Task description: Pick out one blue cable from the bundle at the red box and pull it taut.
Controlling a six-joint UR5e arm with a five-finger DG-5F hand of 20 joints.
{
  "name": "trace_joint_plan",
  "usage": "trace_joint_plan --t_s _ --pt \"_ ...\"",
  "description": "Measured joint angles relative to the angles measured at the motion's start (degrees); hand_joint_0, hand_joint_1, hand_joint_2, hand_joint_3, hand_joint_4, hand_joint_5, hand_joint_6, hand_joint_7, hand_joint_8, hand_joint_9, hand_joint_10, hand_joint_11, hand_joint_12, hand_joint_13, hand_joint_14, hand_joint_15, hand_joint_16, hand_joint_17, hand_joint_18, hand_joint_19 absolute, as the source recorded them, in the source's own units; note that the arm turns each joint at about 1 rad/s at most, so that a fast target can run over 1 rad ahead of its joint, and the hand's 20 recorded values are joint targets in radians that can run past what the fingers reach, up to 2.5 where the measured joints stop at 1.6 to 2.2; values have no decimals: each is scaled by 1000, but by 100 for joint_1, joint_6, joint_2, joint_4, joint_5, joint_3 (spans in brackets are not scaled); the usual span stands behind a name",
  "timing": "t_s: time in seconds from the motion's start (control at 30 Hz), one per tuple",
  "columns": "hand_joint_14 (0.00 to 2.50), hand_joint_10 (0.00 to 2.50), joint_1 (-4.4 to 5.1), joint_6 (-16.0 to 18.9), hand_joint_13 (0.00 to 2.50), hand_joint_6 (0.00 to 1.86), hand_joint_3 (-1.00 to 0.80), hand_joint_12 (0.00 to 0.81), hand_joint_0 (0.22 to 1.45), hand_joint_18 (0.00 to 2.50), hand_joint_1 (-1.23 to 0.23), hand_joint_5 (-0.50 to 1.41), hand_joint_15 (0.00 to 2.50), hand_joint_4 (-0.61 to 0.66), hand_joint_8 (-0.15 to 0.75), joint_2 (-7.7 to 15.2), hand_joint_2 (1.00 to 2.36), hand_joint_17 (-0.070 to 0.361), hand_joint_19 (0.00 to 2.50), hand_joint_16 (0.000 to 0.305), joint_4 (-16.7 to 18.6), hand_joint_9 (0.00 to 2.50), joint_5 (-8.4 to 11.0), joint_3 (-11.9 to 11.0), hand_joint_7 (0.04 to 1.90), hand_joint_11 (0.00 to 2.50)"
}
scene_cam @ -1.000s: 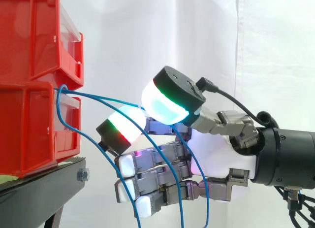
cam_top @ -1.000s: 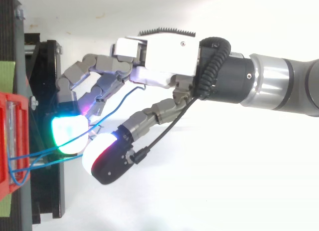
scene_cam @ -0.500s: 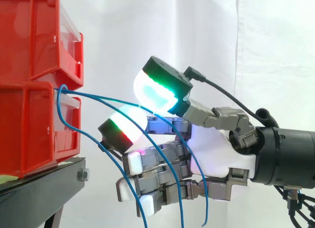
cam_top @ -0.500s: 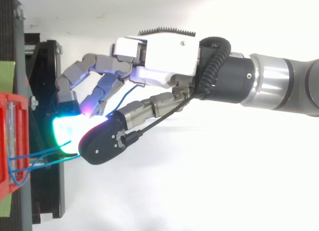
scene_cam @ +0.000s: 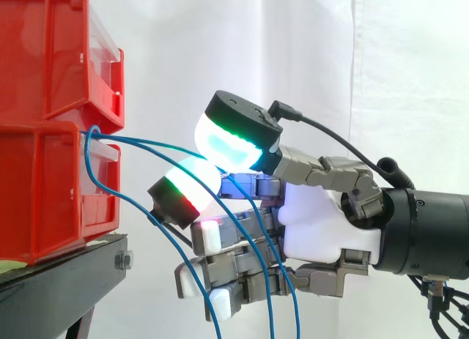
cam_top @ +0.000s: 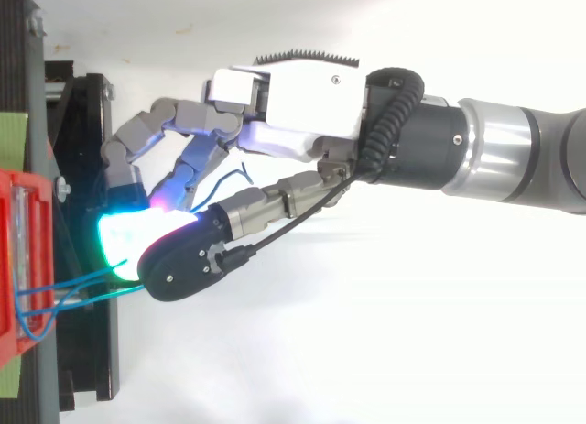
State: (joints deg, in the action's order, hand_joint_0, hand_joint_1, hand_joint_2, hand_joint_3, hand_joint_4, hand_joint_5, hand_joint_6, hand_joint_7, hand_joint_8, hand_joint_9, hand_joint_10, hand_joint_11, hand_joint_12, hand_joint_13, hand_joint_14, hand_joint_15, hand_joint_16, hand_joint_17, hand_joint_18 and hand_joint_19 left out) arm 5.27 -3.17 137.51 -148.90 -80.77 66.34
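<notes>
Stacked red plastic bins (scene_cam: 44, 170) on a black metal stand (scene_cam: 66, 277), thin blue cables (cam_top: 64, 283) trailing from the lower one.
The hand (scene_cam: 322, 222) pinches one blue cable (scene_cam: 146, 143) between glowing pads.

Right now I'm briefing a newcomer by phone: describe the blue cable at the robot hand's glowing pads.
Find the red box on the left in the side view; blue cables leave its lower bin. The one meant is the topmost strand, running almost level to between the robot hand's glowing pads, while its neighbours sag downward.
</notes>
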Motion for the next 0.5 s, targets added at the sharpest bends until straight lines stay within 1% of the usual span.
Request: trace_joint_plan --t_s 0.1,0.17,0.27,0.4,0.5 --pt "21 19 -1 -22 918 915 -89 288 560 775 -680 -121 588 -181 176 -60 1032 88 711 39 -64 1097 -14 0 1128 665" --pt "23 22 -1 -61 897 915 -77 287 561 776 -681 -118 569 -185 178 -148 1033 88 710 39 -224 1085 -38 1 1132 648" --pt "20 21 9 -238 869 915 -65 279 561 764 -682 -113 533 -190 174 -313 1032 87 701 39 -588 1071 -68 2 1124 619" --pt "19 18 23 -622 845 915 -57 275 563 754 -683 -111 511 -183 173 -537 1032 85 700 38 -1202 1049 -80 2 1121 583" --pt "19 18 30 -762 831 914 -53 275 564 742 -683 -109 495 -180 173 -642 1033 84 695 37 -1635 1050 -77 3 1129 577"
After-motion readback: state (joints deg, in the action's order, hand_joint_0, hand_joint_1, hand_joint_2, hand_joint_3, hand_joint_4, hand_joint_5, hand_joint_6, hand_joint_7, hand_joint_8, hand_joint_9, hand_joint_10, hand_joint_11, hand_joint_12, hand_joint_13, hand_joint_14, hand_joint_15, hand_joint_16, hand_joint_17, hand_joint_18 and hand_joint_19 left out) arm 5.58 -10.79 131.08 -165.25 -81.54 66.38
